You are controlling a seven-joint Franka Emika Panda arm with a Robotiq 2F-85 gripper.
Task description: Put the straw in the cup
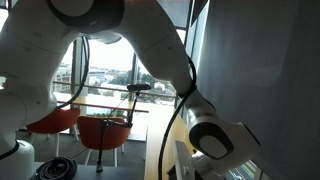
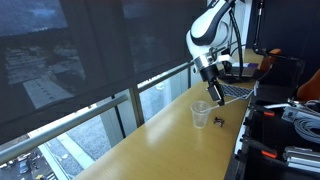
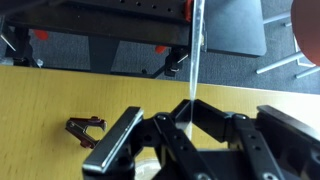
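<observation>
In an exterior view a clear plastic cup [image 2: 200, 116] stands upright on the long wooden table [image 2: 160, 140]. My gripper [image 2: 213, 92] hangs just above it and slightly to its right. In the wrist view the gripper [image 3: 190, 112] is shut on a thin white straw [image 3: 195, 50], which runs from the fingertips up past the table's edge. The cup does not show clearly in the wrist view, where the gripper covers that spot. The straw shows as a thin white line in one exterior view.
A small dark clip [image 2: 218, 122] lies on the table right of the cup and shows in the wrist view [image 3: 85, 128]. A laptop [image 2: 236, 90] sits behind the gripper. A black rack [image 3: 120, 40] stands beyond the table edge. My arm [image 1: 150, 50] blocks most of an exterior view.
</observation>
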